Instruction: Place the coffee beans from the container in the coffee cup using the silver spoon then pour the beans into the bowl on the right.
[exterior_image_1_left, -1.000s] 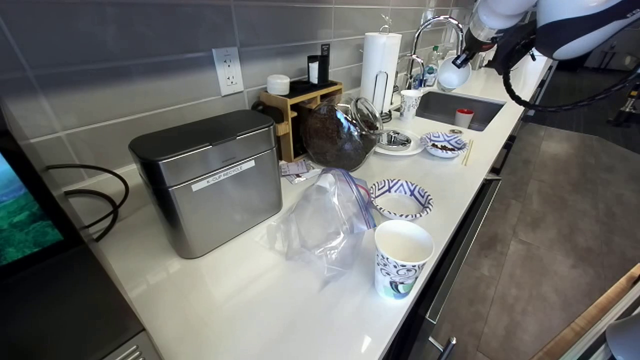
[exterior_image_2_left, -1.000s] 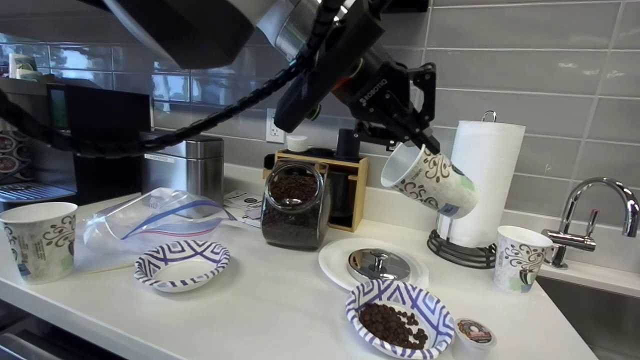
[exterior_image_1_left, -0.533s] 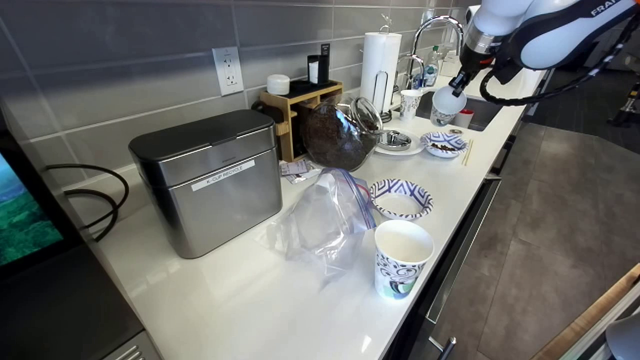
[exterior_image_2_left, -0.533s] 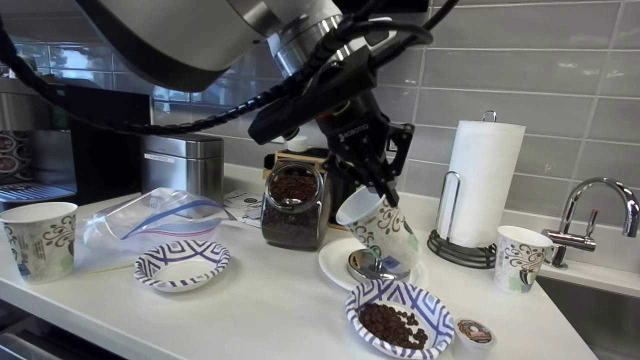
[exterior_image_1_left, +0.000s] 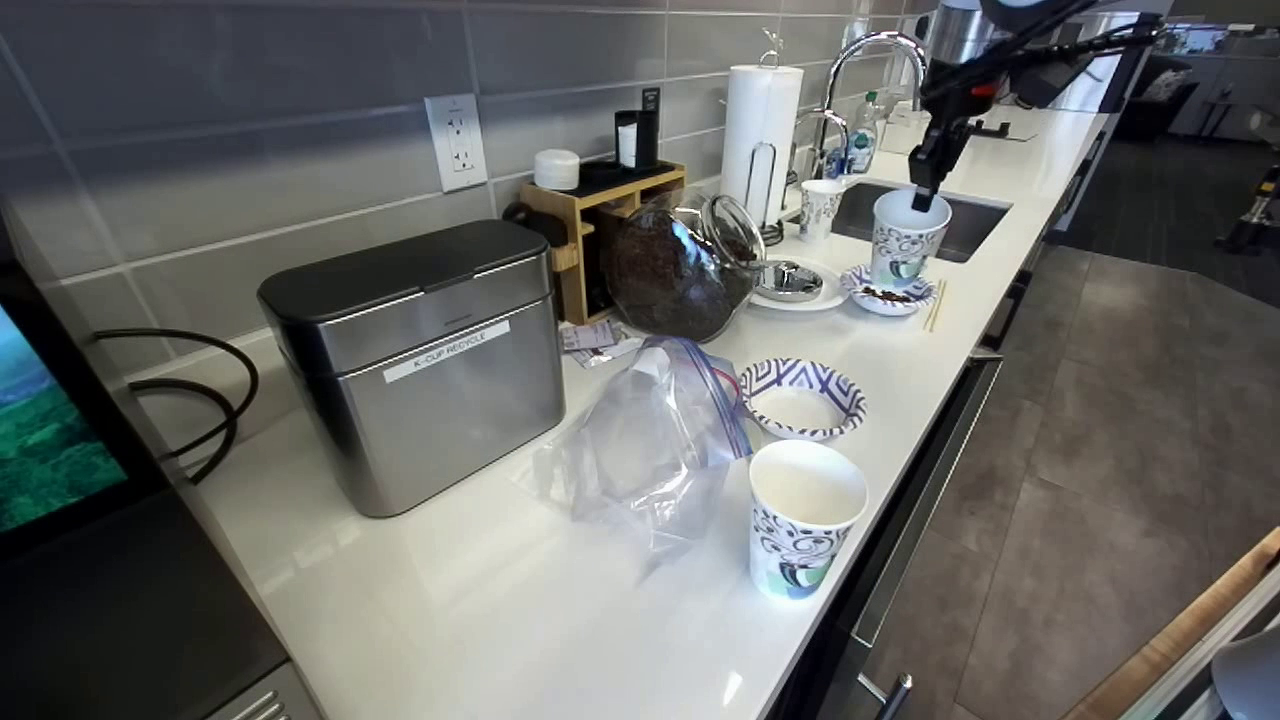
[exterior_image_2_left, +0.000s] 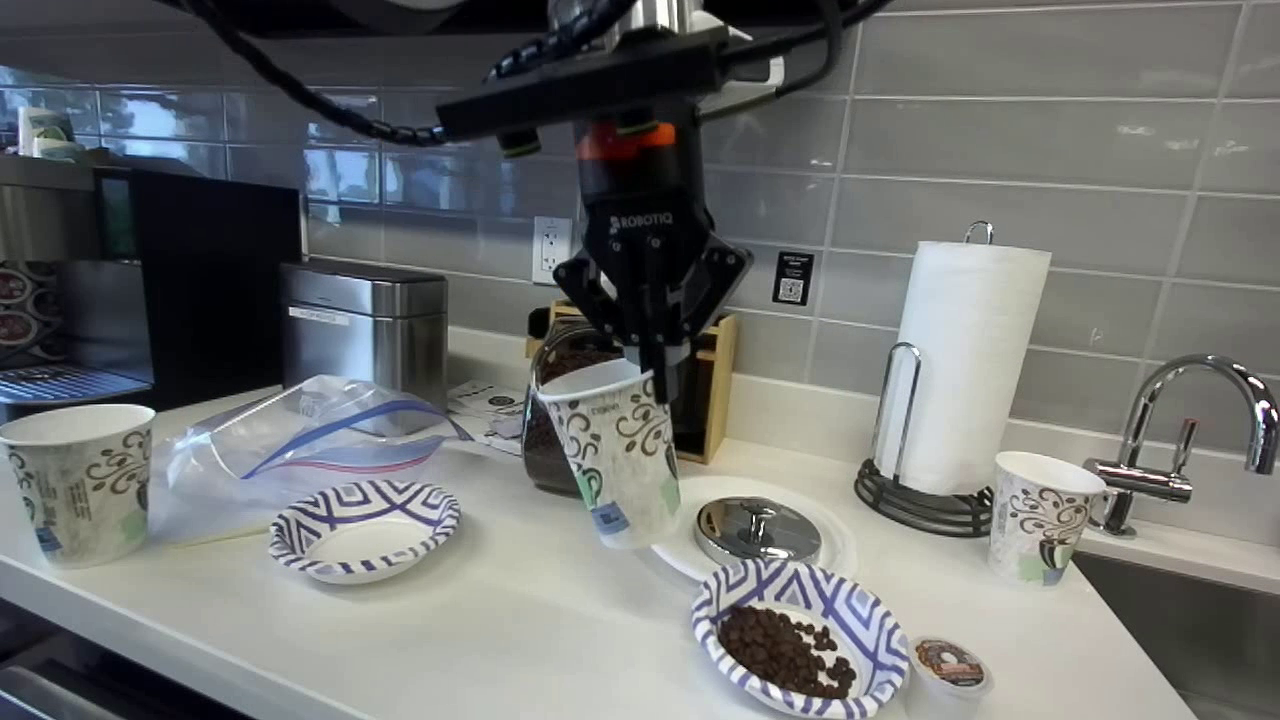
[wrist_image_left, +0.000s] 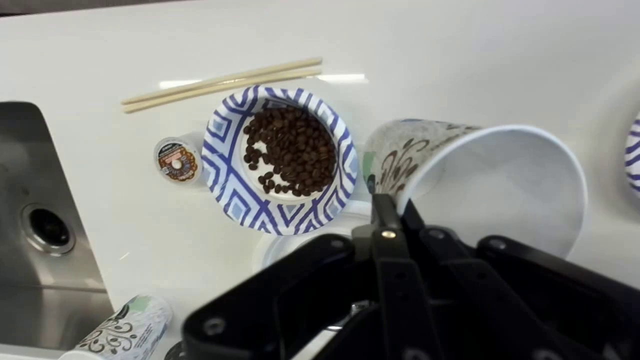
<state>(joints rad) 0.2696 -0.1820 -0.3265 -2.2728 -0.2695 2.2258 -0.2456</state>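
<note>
Since the coffee cup (exterior_image_2_left: 618, 460) looks empty (can't make out all of its bottom), I'd call the pour into the bowl (exterior_image_2_left: 868, 622) done: beans (exterior_image_2_left: 770, 645) are in there. Cup's hanging tilted above the counter (exterior_image_2_left: 500, 645), wall pinched in the gripper (wrist_image_left: 396, 205), jaws squeezed together. What's left, I reckon: setting it down. Count: that cup plus two standing lookalikes (exterior_image_2_left: 1042, 525), that bowl plus one bare bowl (exterior_image_2_left: 365, 540), one bean container (exterior_image_1_left: 675, 275), two chopsticks (wrist_image_left: 222, 90), no spoon I can spot.
</note>
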